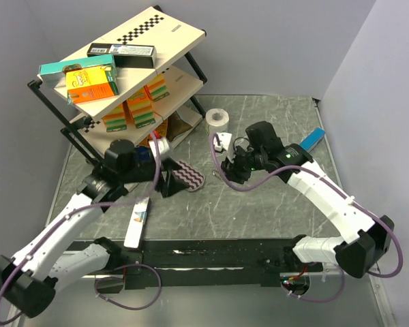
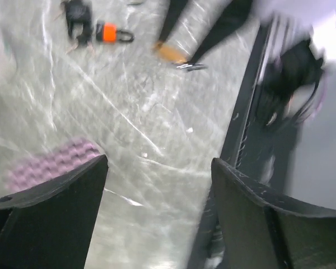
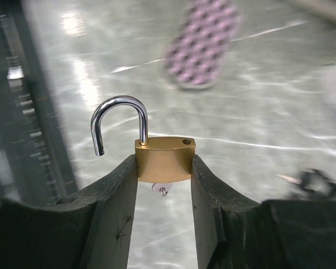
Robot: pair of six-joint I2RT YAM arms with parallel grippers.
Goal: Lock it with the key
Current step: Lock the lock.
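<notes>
Grey marbled surface [image 1: 259, 204] spreads beneath both arms, with a loaded shelf rack [image 1: 123, 75] at its far left corner. The right gripper [image 3: 164, 162] has its fingers clamped on the body of the brass padlock [image 3: 164, 158], whose steel shackle [image 3: 120, 100] is swung open. A small silver bit [image 3: 162, 189] pokes out under the body. The left gripper [image 2: 159, 165] has its fingers spread wide, holding nothing, near a purple patterned pad [image 2: 50, 162].

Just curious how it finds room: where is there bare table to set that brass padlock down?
The widest bare patch for the padlock is mid-table, between the purple pad, the right arm and the near black rail. A smaller strip lies beyond the tape roll. The left is crowded: shelf rack, left arm, white strip.
</notes>
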